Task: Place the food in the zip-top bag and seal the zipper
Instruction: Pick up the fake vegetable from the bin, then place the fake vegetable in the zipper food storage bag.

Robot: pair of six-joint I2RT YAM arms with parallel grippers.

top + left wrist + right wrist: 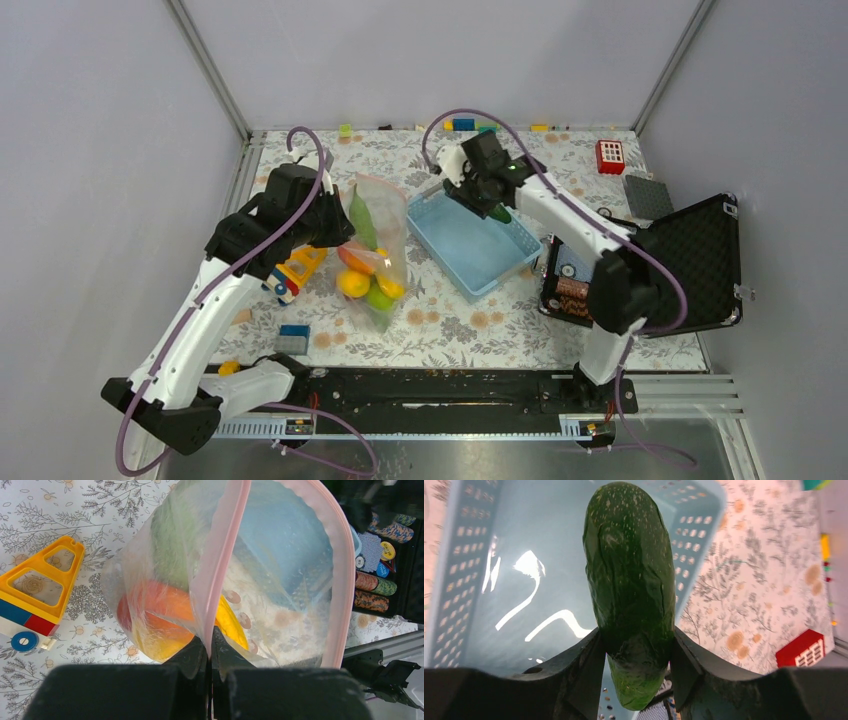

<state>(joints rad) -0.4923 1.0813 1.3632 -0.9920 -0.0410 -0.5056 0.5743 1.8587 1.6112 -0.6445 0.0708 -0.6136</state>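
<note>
While the right fingers (574, 680) clamp the cucumber (629, 580) above the blue basket (454, 580), the left fingers (187, 660) are pinched shut on the zipper (220, 565), lifting the zip-top bag (285, 580) mouth agape. Recommended: feed the cucumber end-first, clear of the rim. The desk (450, 330) carries floral cloth; plain grey walls enclose it.

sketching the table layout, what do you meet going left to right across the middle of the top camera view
yellow toy truck → zip-top bag → light blue basket → open black case
</note>
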